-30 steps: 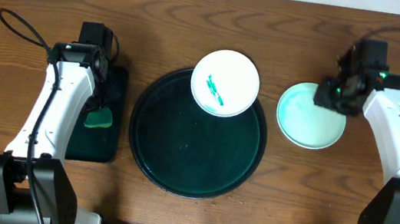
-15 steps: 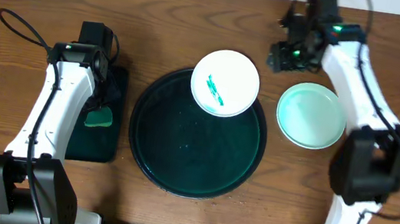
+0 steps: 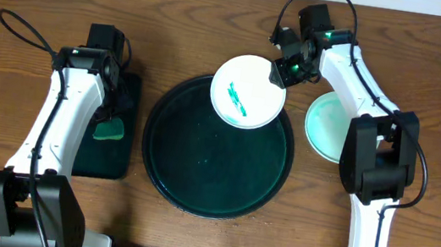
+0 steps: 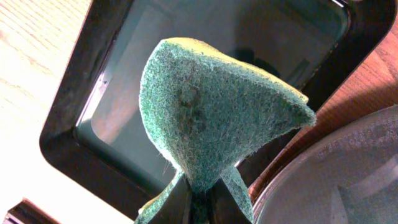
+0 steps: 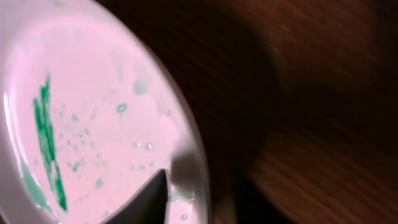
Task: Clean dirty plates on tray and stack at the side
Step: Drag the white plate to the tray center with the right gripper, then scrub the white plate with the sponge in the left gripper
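Tray (image 3: 216, 153) sits centre; smeared white plate (image 3: 247, 91) rests on its far rim. Right gripper (image 5: 199, 198) is the nearer: fingers apart, straddling the plate's right edge, one inside, one outside. Left gripper (image 4: 198, 202) pinches sponge (image 4: 211, 112) above small tray (image 4: 74, 143), well left of the plate.

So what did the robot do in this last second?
The right gripper moved off the pale mint round plate, swung toward the middle, and now straddles the rim of the smeared white round plate. Both plates, the big dark round tray and the left gripper pinching its green sponge stayed put.
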### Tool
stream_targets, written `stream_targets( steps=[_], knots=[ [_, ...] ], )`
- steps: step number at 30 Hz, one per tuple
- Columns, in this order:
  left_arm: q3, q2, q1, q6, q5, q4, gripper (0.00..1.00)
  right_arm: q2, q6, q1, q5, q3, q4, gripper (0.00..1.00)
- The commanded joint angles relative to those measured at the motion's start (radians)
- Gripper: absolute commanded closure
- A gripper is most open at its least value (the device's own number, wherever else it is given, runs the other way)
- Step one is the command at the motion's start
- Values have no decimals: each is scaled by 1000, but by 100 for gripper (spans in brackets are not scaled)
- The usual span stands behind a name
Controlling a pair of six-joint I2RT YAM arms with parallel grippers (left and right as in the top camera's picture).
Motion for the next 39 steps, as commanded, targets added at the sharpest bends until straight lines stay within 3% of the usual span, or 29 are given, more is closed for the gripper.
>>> stream_targets(
  steps=[1,4,5,12,24,33,39],
  knots=[
    [5,6,3,9,-24,-3,93,20,-10,3,-13,26,2,84],
    [5,6,3,9,-24,-3,92,20,0,5,-15,26,-5,98],
    [5,6,3,9,-24,-3,93,20,9,6,-18,26,-10,99],
    [5,6,3,9,-24,-3,92,-34,78,12,-111,27,-94,99],
    [5,6,3,9,-24,1,93,-113,343,77,-120,-14,-326,99],
    [5,6,3,9,-7,11,93,-113,570,164,-21,-192,-221,99],
    [5,5,-6,24,105,25,93,-113,688,230,34,-293,-97,99]
  ],
)
